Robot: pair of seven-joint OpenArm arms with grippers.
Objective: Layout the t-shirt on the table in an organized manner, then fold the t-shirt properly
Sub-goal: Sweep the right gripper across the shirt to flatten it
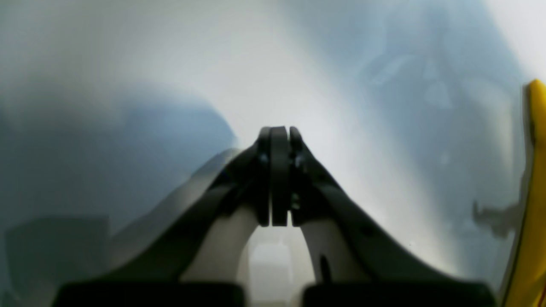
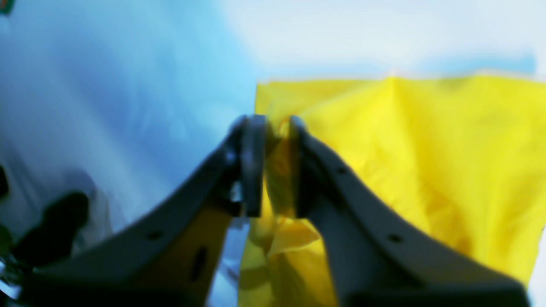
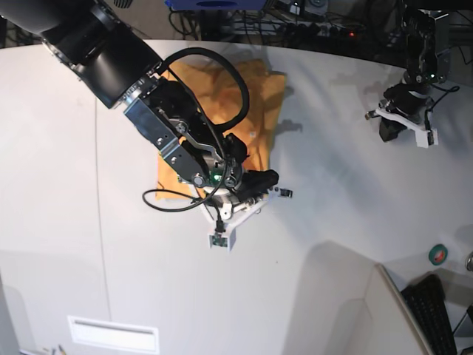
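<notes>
The orange-yellow t-shirt (image 3: 259,92) lies loose and rumpled on the white table (image 3: 332,214), partly hidden under my right arm. My right gripper (image 3: 251,192) is at the shirt's near edge. In the right wrist view its jaws (image 2: 275,123) stand a little apart, open, with a bunched fold of the t-shirt (image 2: 426,149) between them. My left gripper (image 3: 392,132) hovers over bare table far to the right of the shirt. The left wrist view shows it (image 1: 279,132) shut and empty, fingers pressed together.
A thin dark seam (image 3: 100,222) runs down the table. A green tape roll (image 3: 439,254) and a keyboard (image 3: 437,303) sit at the lower right beside a pale raised panel (image 3: 347,310). Cables (image 3: 295,26) crowd the far edge. A yellow strip (image 1: 535,192) borders the left wrist view.
</notes>
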